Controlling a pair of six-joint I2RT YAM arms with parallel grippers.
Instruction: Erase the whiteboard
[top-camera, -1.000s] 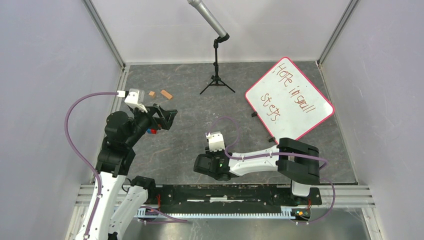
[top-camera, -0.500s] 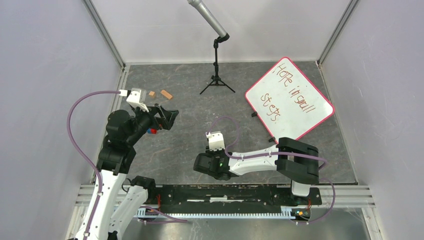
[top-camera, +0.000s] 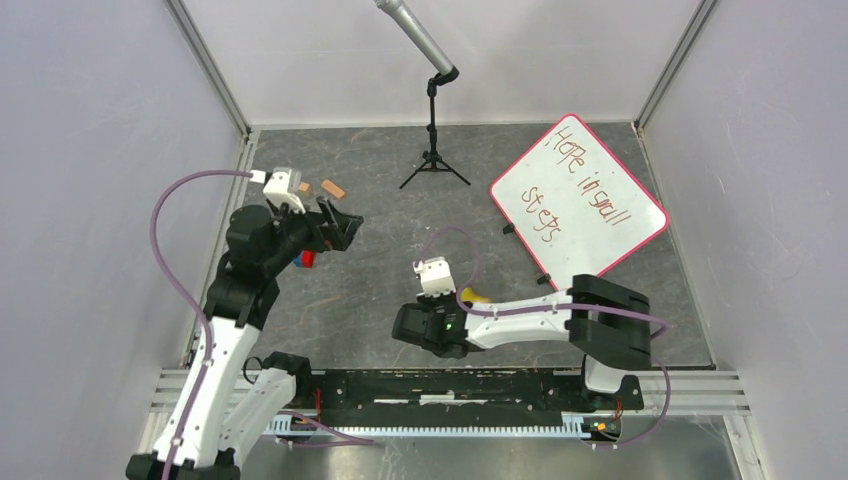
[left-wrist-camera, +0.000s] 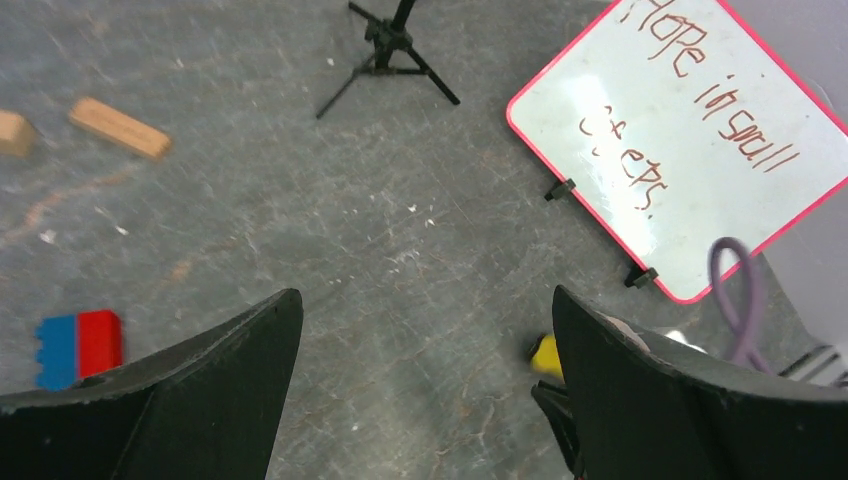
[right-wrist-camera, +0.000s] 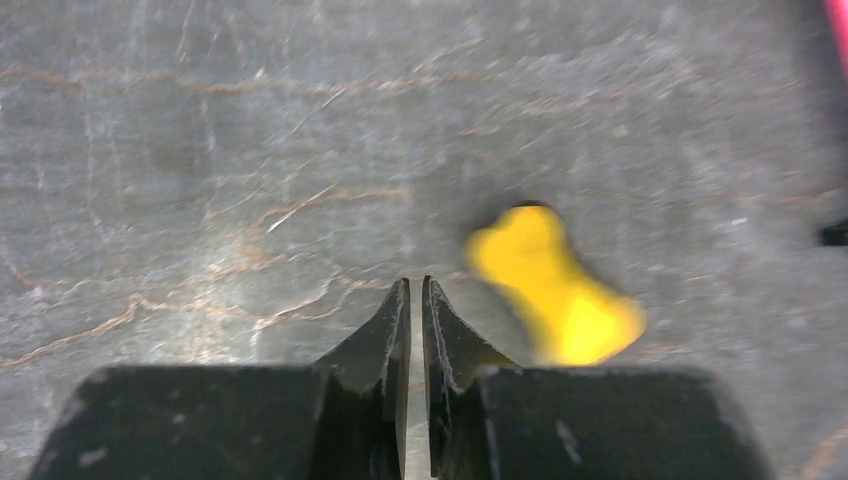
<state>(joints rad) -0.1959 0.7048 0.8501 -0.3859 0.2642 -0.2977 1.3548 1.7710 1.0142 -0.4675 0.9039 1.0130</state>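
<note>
Looking from above, the whiteboard lies at the far right corner of the desk, its writing unwiped. From the left wrist, the left hand gapes wide, empty. From the right wrist, the right hand is pinched closed on nothing, with the yellow bone-shaped piece just beside it. Advancing like this would likely shove that piece away.

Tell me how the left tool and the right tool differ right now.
The left tool has its jaws wide open; the right tool has them shut on nothing. The left tool sits higher, near the red-and-blue brick; the right tool hangs low over the tabletop, beside the yellow bone-shaped piece. Both are empty and away from the whiteboard.
</note>
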